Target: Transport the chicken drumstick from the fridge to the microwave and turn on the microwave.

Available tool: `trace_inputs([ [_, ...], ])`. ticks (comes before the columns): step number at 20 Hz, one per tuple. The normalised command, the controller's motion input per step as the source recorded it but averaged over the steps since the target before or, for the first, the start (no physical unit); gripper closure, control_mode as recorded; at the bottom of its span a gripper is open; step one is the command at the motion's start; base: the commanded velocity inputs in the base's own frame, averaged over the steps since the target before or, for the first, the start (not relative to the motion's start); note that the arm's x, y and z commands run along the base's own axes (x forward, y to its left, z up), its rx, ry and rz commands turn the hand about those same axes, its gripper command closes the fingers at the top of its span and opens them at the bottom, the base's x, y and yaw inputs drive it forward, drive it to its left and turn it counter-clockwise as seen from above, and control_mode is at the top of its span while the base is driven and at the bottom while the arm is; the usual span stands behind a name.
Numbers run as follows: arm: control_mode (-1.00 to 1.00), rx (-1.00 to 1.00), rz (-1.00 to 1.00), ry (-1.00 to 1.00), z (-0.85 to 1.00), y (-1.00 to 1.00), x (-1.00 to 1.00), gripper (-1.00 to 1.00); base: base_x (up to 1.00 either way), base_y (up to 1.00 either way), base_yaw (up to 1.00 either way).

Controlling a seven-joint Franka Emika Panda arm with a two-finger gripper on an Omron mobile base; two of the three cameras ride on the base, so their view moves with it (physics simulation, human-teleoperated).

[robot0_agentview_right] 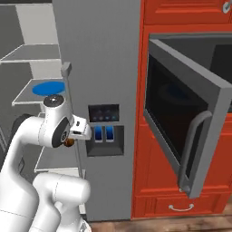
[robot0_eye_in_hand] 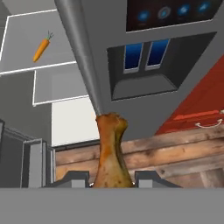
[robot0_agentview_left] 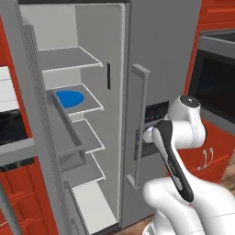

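Holding the small brown chicken drumstick [robot0_eye_in_hand: 110, 153] between its two dark finger tips, our two-finger gripper [robot0_eye_in_hand: 111, 181] is clamped on the meat end, and the paler bone end sticks out crosswise to the gripper's own line. In the hand view that bone end sits in front of the long grey bar handle [robot0_eye_in_hand: 83, 57] of the tall grey double-door fridge [robot0_agentview_right: 102, 68], with the dark dispenser panel with blue lights [robot0_eye_in_hand: 146, 54] just to one side.

What the next move turns on, as we judge it, is where the wide built-in grey microwave [robot0_agentview_right: 190, 104] lies: well off to our right of the hand, set in the red cabinets [robot0_agentview_right: 181, 13], its dark glass door [robot0_agentview_right: 181, 118] swung open toward us. The drumstick's long axis now faces the fridge front, not the cavity, so we would need to swing right and turn the hand before going in, clearing the open door's edge.
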Motion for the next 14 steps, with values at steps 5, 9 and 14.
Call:
trace_inputs([
  [5, 1.00, 0.00, 0.00, 0.00, 0.00, 0.00, 0.00, 1.00, -0.21, 0.00, -0.38],
  [9, 1.00, 0.00, 0.00, 0.00, 0.00, 0.00, 0.00, 1.00, -0.19, 0.00, -0.38],
  [14, 1.00, 0.00, 0.00, 0.00, 0.00, 0.00, 0.00, 1.00, -0.23, 0.00, -0.37],
])
